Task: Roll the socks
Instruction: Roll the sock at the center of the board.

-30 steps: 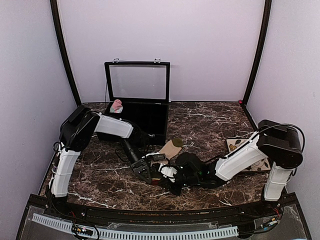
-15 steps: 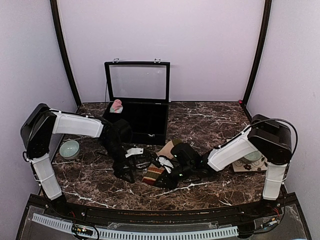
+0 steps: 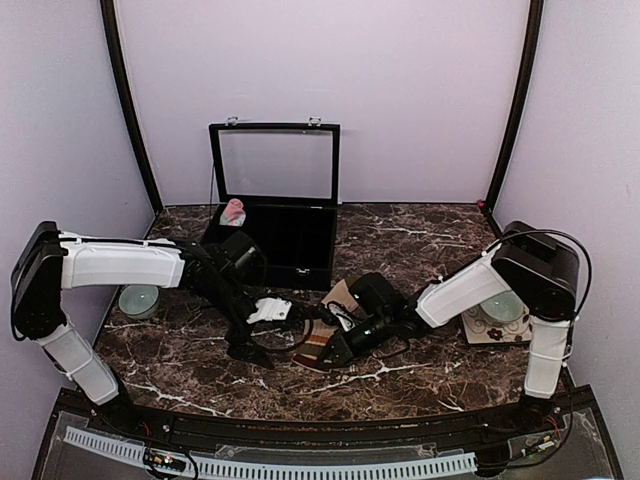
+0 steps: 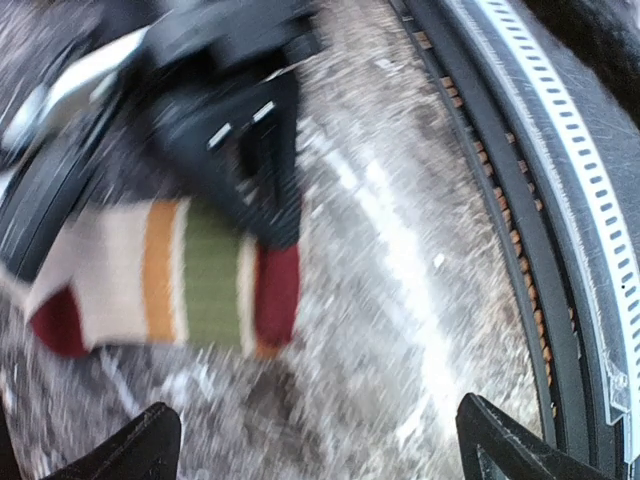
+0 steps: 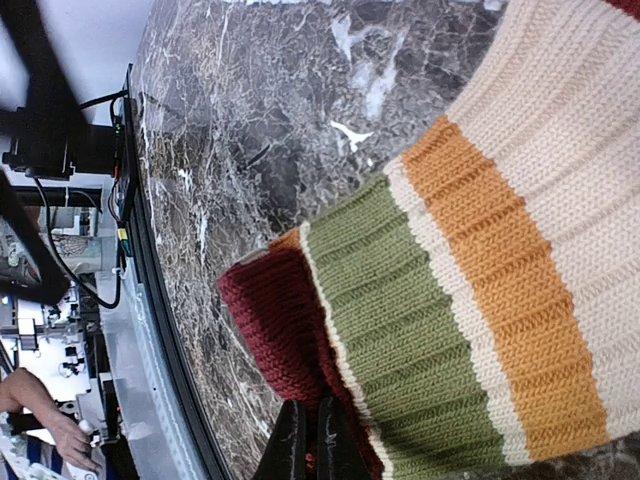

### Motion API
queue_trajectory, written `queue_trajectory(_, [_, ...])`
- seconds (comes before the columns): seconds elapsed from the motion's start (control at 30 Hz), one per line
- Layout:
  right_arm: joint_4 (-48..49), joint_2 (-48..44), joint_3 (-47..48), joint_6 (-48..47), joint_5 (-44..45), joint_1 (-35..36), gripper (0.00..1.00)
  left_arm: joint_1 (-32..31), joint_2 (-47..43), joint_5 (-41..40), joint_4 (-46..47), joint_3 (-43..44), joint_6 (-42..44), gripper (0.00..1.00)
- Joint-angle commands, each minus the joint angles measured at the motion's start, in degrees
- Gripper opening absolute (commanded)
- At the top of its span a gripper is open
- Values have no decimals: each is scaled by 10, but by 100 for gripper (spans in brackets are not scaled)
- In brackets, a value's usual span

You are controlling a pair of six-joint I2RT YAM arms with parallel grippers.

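Marble surface (image 3: 420, 250) shows you about halfway: right fingers (image 5: 293, 445) pinch shut on the maroon cuff of the tan striped socks (image 5: 480, 250), seemingly unrolled, just ahead of your wide-open left fingers (image 4: 140, 450), while the pink pair (image 3: 234, 212) sits in the case (image 3: 290, 240) well beyond both.

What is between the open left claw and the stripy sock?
Only bare marble table, seen, blurred, in the left wrist view. The left gripper is open, apart from the striped sock that the right gripper pinches.

The striped sock (image 5: 470, 250) is cropped by the right wrist view's edges. It is motion-blurred in the left wrist view and partly covered by the right gripper (image 3: 338, 347).
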Motion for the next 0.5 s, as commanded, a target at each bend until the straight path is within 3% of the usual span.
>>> queue_trajectory(0.0, [-99, 39, 10, 24, 8, -6, 0, -63, 20, -16, 34, 8, 45, 99])
queue_trajectory(0.13, [-99, 38, 4, 34, 4, -9, 0, -81, 43, -38, 63, 20, 30, 98])
queue_trajectory(0.3, [-92, 41, -1, 41, -7, -18, 0, -87, 52, -46, 115, 5, 35, 88])
queue_trajectory(0.37, [-93, 43, 1, 42, -9, -20, 0, -88, 63, -52, 119, 8, 38, 80])
queue_trajectory(0.47, [-94, 44, 3, 42, -10, -24, 0, -89, 79, -55, 118, 15, 38, 56])
